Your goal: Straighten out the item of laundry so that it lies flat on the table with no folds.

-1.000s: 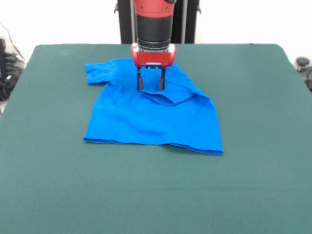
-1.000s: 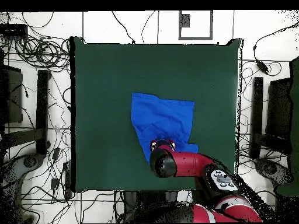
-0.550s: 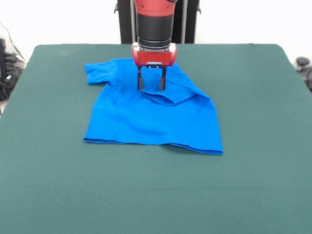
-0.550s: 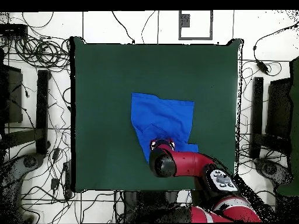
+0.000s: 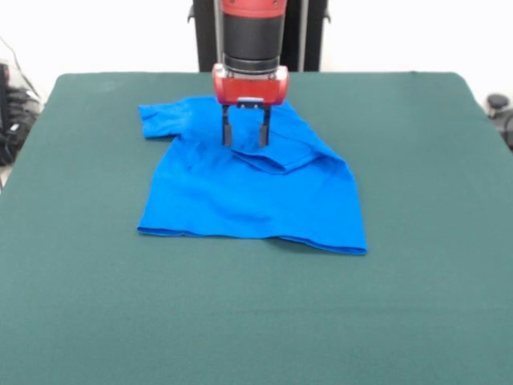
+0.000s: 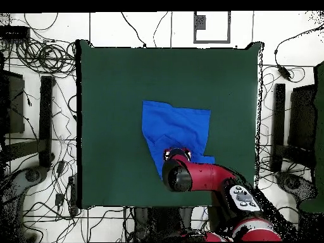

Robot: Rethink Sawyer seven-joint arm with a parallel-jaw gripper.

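The item of laundry is a bright blue T-shirt spread on the dark green table. One sleeve sticks out at the far left in the front view, while the right sleeve is folded over the chest in a loose flap. My gripper hangs straight down over the shirt's upper middle, open, its two dark fingers apart and nothing between them, tips just above that folded flap. In the overhead view the shirt lies mid-table and the arm covers its edge nearest the base, where the gripper sits.
Bare green felt surrounds the shirt on all sides, widest toward the front view's near edge. Cables and stands lie on the floor around the table.
The gripper has risen slightly and drifted a little to the left in the front view. The shirt has not moved.
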